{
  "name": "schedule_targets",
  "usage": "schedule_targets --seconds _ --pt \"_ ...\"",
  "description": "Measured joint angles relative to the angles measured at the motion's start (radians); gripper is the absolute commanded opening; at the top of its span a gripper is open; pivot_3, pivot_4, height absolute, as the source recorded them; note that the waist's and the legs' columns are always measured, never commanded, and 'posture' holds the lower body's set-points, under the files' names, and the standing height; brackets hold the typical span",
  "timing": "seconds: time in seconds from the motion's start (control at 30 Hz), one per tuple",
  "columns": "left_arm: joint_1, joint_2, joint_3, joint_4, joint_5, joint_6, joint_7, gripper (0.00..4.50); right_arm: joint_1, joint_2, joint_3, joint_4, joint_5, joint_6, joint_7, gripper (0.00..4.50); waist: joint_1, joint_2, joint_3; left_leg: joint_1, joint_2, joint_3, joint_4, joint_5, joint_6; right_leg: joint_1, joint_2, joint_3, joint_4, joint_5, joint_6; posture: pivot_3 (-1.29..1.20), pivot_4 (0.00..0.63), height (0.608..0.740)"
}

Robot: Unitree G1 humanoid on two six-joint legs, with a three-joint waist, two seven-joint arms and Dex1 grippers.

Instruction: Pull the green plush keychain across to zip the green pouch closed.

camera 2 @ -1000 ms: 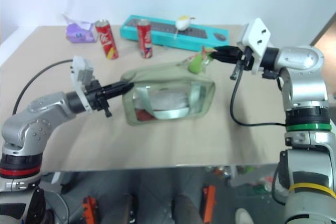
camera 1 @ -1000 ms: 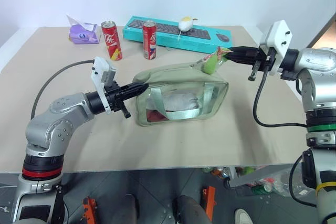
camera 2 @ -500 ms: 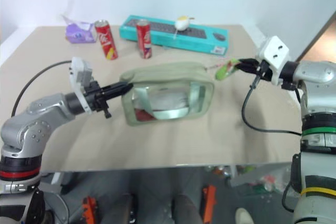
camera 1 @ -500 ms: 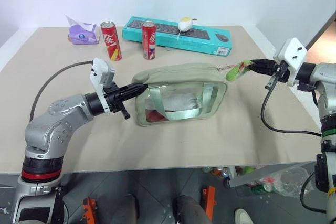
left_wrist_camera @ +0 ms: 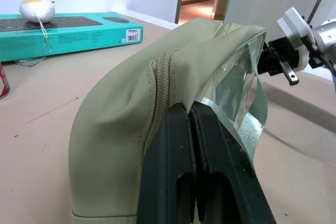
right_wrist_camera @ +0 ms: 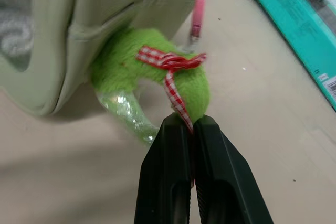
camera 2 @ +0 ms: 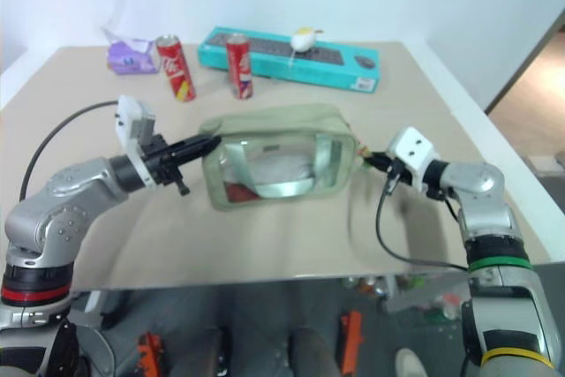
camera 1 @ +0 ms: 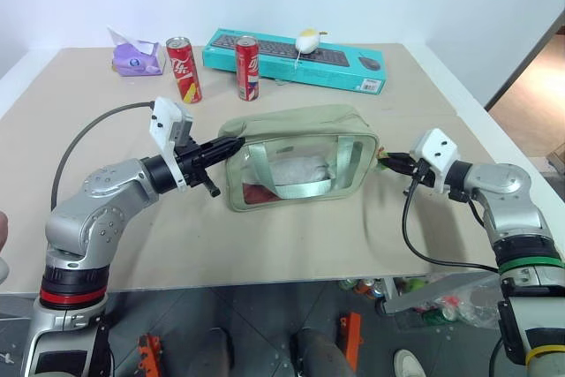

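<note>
The pale green pouch (camera 1: pixel 300 154) lies on the table (camera 1: pixel 291 236), its clear window facing me and its zipper (left_wrist_camera: pixel 160 85) running along the top. My left gripper (camera 1: pixel 237 142) is shut on the fabric at the pouch's left end. The green plush keychain (right_wrist_camera: pixel 152 72), fuzzy lime with a red checked ribbon and a pink strap, hangs low against the pouch's right end. My right gripper (right_wrist_camera: pixel 190 121) is shut on it, pinching the ribbon and the plush edge just above the tabletop. In the head views the right gripper (camera 1: pixel 387 162) sits close against the pouch's right side.
Two red cans (camera 1: pixel 186 68) (camera 1: pixel 247 66) stand behind the pouch. A teal keyboard box (camera 1: pixel 353 59) with a white-and-yellow plush toy (camera 1: pixel 308 41) lies at the back, and a purple tissue pack (camera 1: pixel 135 57) at the back left. The table's right edge (camera 1: pixel 494 143) runs behind the right arm.
My right gripper carried the keychain rightward and down, from above the pouch's top right corner to table level beside its right end. The left gripper held still on the pouch.
</note>
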Motion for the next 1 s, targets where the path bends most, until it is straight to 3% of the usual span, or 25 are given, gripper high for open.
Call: schedule_targets --seconds 0.23,0.37,0.4,0.77,0.8,1.0 --pt "-0.001 -0.008 0.000 0.007 0.002 -0.003 0.006 0.00 0.038 0.035 0.032 0.027 -0.042 -0.054 -0.025 0.08 -0.008 0.000 0.000 0.001 0.000 0.000 0.000 0.000 0.000 0.001 0.000 0.000 0.000 0.000 0.000 0.00 0.150 0.740" --pt "-0.001 -0.008 0.005 0.009 -0.007 0.003 -0.003 0.00 0.038 0.056 -0.015 0.014 0.029 0.012 -0.019 0.08 -0.009 0.000 0.000 0.001 0.000 0.000 0.000 0.000 0.000 0.001 0.000 0.000 0.000 0.001 0.000 0.00 0.150 0.740" --pt "0.000 -0.008 0.009 0.010 -0.019 0.011 -0.004 0.60 0.037 0.060 -0.040 -0.003 0.066 0.055 -0.017 0.33 -0.009 0.000 0.000 0.001 0.000 0.000 0.000 0.000 0.000 0.001 0.000 0.000 0.000 0.001 0.000 0.00 0.150 0.740" --pt "-0.012 -0.004 0.105 0.026 -0.139 0.053 0.013 4.29 0.115 -0.012 -0.271 -0.481 0.385 0.497 -0.027 4.09 -0.007 0.000 0.000 0.000 0.000 -0.001 -0.001 0.000 0.000 0.000 0.000 0.000 0.000 -0.001 0.000 0.00 0.150 0.740" --pt "-0.016 -0.003 0.132 0.028 -0.164 0.062 0.025 4.50 0.137 -0.025 -0.287 -0.518 0.400 0.529 -0.035 4.43 -0.007 0.000 0.000 -0.001 0.000 -0.001 -0.001 0.000 0.000 0.000 0.000 0.000 0.000 -0.001 0.001 0.00 0.150 0.740" --pt "-0.007 0.062 0.291 0.031 -0.251 0.080 0.099 4.50 0.299 -0.066 -0.405 -0.731 0.490 0.680 -0.087 4.49 -0.011 0.000 0.000 0.000 0.000 -0.001 -0.001 0.000 0.000 0.000 0.000 0.000 0.000 -0.001 0.001 0.00 0.150 0.740"
